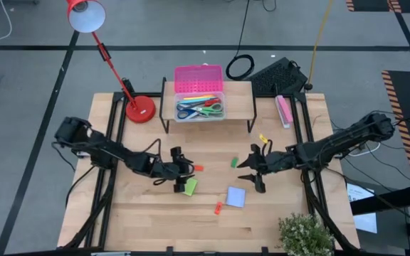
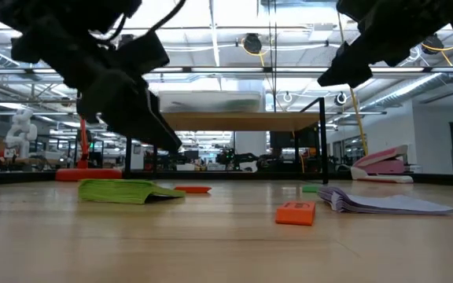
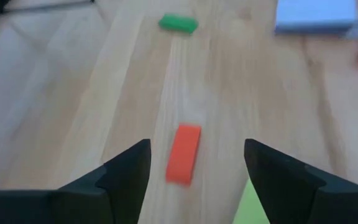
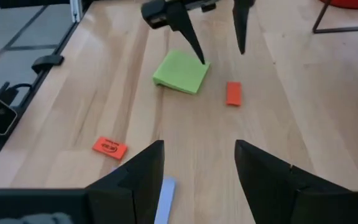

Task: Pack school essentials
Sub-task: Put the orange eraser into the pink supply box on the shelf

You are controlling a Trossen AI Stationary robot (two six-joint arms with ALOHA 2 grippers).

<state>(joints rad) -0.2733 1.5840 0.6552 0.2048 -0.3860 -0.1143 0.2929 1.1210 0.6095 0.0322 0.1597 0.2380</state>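
From above, the left gripper (image 1: 184,173) sits over mid-table with jaws spread and nothing between them; the green sticky-note pad (image 1: 190,187) lies just beside it, a red eraser (image 1: 198,168) just ahead. The left wrist view brings that eraser (image 3: 184,154) up close, lying flat between the open fingers (image 3: 126,171), a green eraser (image 3: 178,23) farther off. The right gripper (image 1: 256,169) hovers opposite, also released and empty; its wrist view catches a second red eraser (image 4: 110,147) near the table's edge. The high view shows the clear box (image 1: 199,108) on the shelf, pink lid back, scissors (image 1: 194,110) and pencils inside. The low view shows the lavender pad (image 2: 384,202) lying flat, a red eraser between the two grippers.
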